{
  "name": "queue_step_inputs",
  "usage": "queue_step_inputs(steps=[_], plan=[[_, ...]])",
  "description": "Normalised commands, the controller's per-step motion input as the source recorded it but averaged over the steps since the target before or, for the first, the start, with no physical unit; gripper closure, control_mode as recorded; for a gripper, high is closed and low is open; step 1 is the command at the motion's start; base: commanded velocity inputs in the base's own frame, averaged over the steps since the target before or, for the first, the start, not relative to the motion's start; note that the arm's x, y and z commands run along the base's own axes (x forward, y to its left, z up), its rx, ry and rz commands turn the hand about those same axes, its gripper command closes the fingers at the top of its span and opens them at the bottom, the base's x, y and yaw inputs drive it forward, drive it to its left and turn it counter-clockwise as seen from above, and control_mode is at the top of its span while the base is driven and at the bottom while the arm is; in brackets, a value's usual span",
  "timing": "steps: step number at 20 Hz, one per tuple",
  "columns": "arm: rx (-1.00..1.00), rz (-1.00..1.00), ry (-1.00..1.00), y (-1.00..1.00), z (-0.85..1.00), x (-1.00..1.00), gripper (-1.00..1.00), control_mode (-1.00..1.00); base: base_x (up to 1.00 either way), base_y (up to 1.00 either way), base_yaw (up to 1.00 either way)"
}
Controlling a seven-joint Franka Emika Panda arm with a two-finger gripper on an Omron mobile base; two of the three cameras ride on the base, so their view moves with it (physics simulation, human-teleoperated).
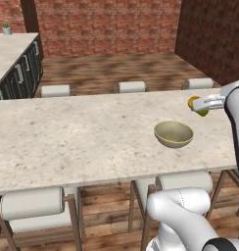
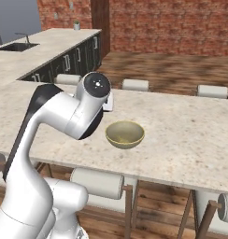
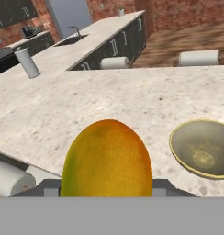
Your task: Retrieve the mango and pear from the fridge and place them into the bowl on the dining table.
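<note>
The bench (image 1: pixel 92 137) carries the bowl (image 1: pixel 174 134), whose far-right rim is cut off in the hand view. The arm hides the gripper (image 1: pixel 200 106) in the right base view. The gripper grasps the mango (image 3: pixel 107 160) above the bench, beside the bowl; fingertips are obscured.

Mango (image 3: pixel 107 159), orange-yellow with a greenish side, is held up off the desk (image 1: pixel 82 137) in the hand (image 1: pixel 202 105), just beside the bowl (image 1: pixel 173 134) and above its level. Bowl is shallow, round, tan outside, pale yellowish inside, upright and empty on the beige speckled desk near its front edge, white stools along both sides.
</note>
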Motion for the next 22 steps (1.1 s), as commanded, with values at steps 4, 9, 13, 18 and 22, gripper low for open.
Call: queue_step_inputs(steps=[4, 9, 13, 18, 22], plan=[[0.0, 0.0, 0.0, 0.0, 0.0, 0.0, 1.0, 1.0, 0.18, 0.0, 0.0], [0.0, 0.0, 0.07, -0.05, -0.18, 0.31, 1.0, -1.0, 0.0, 0.0, 0.0], [-0.01, -0.1, 0.13, -0.18, -0.18, 0.41, 1.0, -1.0, 0.0, 0.0, 0.0], [0.0, -0.15, 0.37, -0.31, -0.11, 0.43, 1.0, -1.0, 0.0, 0.0, 0.0], [-0.02, -0.14, 0.25, -0.31, -0.12, 0.23, 1.0, -1.0, 0.0, 0.0, 0.0]])
